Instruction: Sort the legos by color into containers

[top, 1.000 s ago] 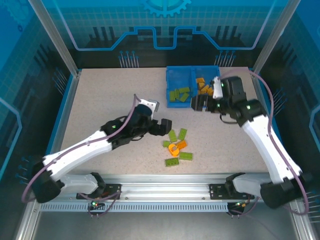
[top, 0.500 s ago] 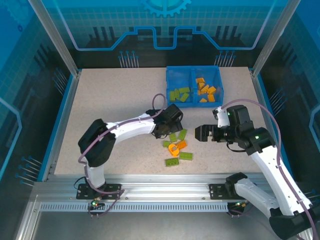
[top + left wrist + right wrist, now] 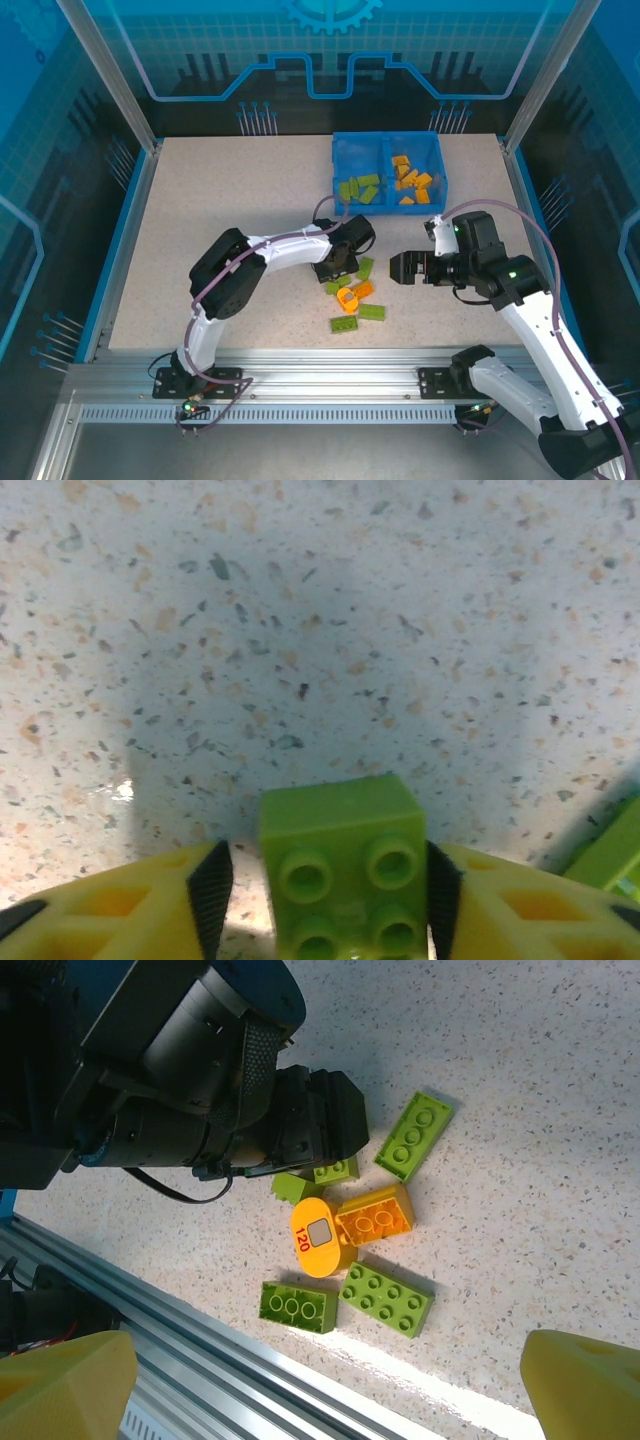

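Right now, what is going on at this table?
Two robot arms are sorting plastic studded bricks by colour. The left arm's fingers straddle a lime green brick on the speckled table; a grip is not certain. The right arm's fingers hang open beside the loose pile. The blue plastic bin holds green bricks in its left compartment, orange bricks in its right.

left arm stretched right | left gripper pointed down, jaws narrow | right gripper hovering, jaws wide
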### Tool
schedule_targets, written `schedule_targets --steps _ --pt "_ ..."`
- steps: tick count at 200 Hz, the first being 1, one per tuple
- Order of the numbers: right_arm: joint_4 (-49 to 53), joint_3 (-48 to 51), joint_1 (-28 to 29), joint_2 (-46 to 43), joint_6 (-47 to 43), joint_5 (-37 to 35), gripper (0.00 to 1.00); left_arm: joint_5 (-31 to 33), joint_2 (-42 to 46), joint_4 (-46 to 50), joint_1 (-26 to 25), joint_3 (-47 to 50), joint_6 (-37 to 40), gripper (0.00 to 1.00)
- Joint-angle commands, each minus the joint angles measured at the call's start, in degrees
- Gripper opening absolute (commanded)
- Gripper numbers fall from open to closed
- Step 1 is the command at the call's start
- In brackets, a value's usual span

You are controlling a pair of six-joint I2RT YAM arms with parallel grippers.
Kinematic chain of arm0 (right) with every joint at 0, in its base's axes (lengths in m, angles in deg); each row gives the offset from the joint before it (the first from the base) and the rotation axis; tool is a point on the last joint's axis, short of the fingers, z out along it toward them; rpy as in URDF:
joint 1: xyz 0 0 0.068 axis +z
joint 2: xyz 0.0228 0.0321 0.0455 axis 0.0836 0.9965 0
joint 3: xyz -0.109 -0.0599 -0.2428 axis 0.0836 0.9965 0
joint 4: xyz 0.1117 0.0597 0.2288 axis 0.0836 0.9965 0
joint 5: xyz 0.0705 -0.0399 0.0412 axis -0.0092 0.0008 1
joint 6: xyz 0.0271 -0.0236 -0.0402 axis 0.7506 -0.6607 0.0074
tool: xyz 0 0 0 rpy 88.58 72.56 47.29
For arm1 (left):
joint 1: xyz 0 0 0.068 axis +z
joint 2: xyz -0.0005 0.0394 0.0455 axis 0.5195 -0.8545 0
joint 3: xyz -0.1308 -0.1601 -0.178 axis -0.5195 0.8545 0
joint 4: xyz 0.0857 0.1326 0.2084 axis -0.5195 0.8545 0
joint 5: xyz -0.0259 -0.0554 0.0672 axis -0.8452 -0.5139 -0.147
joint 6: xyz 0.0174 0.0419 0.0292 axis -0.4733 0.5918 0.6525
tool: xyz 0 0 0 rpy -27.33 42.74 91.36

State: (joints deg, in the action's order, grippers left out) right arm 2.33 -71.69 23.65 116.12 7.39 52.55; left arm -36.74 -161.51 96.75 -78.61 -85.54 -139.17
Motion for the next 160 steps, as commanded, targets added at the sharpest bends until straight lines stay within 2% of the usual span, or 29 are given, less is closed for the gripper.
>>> schedule_targets --steps 1,33,52,72,102,129,160 --pt "1.81 0.25 0.66 -0.5 -0.93 3.45 1.0 0.29 -0.95 3.03 -0.13 1.97 0.91 0.48" --pt "1.65 0.79 1.16 -0.2 -1.28 5.66 0.99 0.87 2.77 0.28 0.02 5.37 2.67 0.3" --pt "0.79 0.75 1.84 0.35 -0.47 6.15 0.99 2.03 5.9 -0.91 0.02 5.33 6.35 0.24" --pt "0.06 0.19 2.54 0.47 0.5 5.55 0.99 4.01 10.37 -1.87 -0.05 3.76 11.05 0.22" --pt "-0.09 -1.07 2.86 -0.23 1.58 2.6 1.0 7.19 15.06 -4.73 -0.05 -2.13 23.18 0.21" --pt "-0.21 -1.35 2.86 -0.79 2.72 0.68 1.0 14.11 12.07 -6.14 0.96 -10.38 35.94 0.22" --pt "-0.21 -1.25 2.81 -1.33 3.72 0.24 1.0 16.95 1.51 -2.52 5.18 -26.09 41.66 0.22"
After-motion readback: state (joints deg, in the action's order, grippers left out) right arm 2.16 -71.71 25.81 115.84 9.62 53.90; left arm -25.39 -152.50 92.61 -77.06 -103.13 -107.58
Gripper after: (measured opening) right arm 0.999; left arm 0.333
